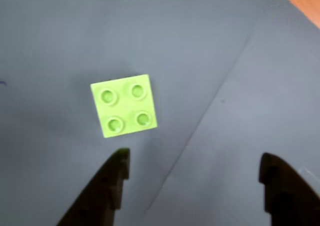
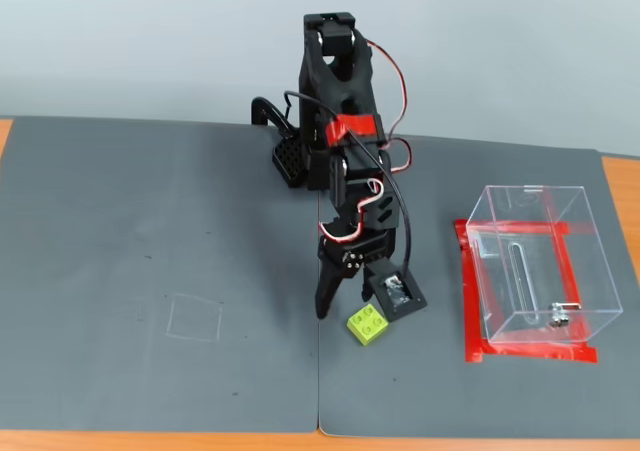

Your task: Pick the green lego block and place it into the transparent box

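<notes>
Zero steps done: my gripper (image 1: 192, 178) wide open, empty, above green lego block (image 1: 124, 105) frame centre; transparent box (image 2: 535, 271) right, empty. Grasp, carry, drop left.

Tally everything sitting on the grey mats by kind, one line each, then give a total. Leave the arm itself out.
Green lego block: 1
Transparent box: 1
Red tape outline under the box: 1
Total: 3

The end effector hangs open above the block, holding nothing.
</notes>
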Robot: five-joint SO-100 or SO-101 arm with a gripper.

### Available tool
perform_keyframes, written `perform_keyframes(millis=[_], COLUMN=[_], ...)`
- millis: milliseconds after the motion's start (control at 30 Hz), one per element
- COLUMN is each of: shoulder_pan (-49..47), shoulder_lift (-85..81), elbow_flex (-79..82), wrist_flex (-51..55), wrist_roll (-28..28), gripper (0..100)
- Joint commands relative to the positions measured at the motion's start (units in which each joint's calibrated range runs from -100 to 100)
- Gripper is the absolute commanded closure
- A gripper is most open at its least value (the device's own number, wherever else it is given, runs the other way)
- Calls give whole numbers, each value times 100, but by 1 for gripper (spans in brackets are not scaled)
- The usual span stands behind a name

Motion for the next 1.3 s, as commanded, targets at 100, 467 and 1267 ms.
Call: perform_keyframes(millis=[100,467,1267], shoulder_pan=[-313,-395,-477], shoulder_lift=[195,526,1467], elbow_flex=[-320,-338,-1017], wrist_flex=[-5,-74,-57], wrist_roll=[21,16,5], gripper=[70,67,62])
